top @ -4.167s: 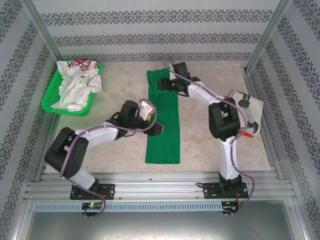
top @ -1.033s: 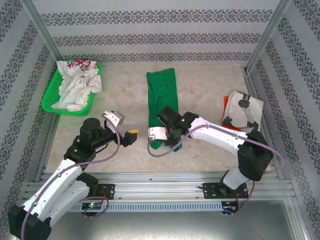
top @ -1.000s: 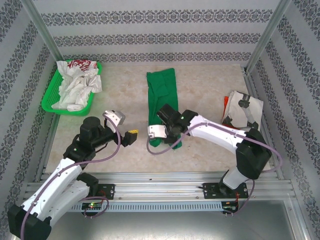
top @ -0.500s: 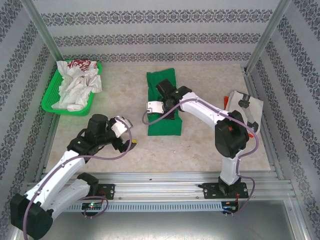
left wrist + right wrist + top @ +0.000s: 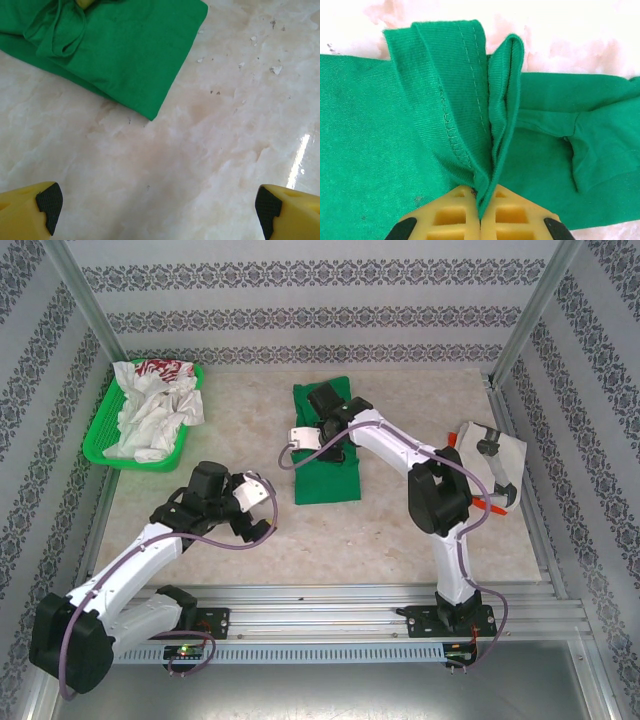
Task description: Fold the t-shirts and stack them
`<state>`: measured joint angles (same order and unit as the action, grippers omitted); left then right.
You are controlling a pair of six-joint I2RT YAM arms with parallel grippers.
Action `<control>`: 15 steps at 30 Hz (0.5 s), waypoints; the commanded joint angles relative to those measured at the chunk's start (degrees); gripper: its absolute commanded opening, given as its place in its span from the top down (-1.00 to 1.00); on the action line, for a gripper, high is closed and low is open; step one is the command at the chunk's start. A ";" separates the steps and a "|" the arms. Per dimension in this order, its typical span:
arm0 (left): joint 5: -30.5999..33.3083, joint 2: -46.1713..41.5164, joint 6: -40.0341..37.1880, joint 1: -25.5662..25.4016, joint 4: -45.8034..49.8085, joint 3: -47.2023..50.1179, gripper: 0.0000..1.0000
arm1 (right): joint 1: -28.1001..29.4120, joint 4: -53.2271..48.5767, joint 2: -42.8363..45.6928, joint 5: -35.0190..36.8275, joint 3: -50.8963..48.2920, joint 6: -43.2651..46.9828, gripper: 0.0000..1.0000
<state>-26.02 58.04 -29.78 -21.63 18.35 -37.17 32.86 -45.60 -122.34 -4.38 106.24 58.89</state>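
The green t-shirt (image 5: 328,472) lies folded in the middle of the table. My right gripper (image 5: 330,435) is over its far half, shut on a pinched fold of the hem. The right wrist view shows that doubled green cloth (image 5: 470,115) standing up between the closed yellow fingers (image 5: 450,215) of the right gripper (image 5: 481,212). My left gripper (image 5: 258,525) hovers open over bare table, near-left of the shirt. In the left wrist view its fingertips (image 5: 44,202) stand wide apart with nothing between them, and a corner of the green shirt (image 5: 125,50) lies beyond. Crumpled white t-shirts (image 5: 150,410) fill the basket.
The green mesh basket (image 5: 100,448) stands at the far left, a red-printed shirt (image 5: 160,367) on top. A folded white shirt (image 5: 495,445) lies at the right edge, partly behind my right arm. Patterned walls and metal posts enclose the table.
My right gripper has carried the shirt's near end toward the far end, folding the long strip to about two-thirds of its length. The left arm drew back near-left, staying open.
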 commanded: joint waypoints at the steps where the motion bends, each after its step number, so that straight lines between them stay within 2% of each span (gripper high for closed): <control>1: -2.21 0.20 -0.81 0.78 -3.98 -0.98 -1.00 | -0.69 -0.10 -2.25 -1.56 2.41 0.25 1.00; 15: -2.54 0.39 0.64 0.75 -6.12 -0.19 -1.00 | -2.34 0.17 -5.49 -1.44 4.24 -1.99 1.00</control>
<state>-26.94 58.30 -29.56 -21.63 14.70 -37.17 31.22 -45.54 -126.26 -4.97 108.84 58.15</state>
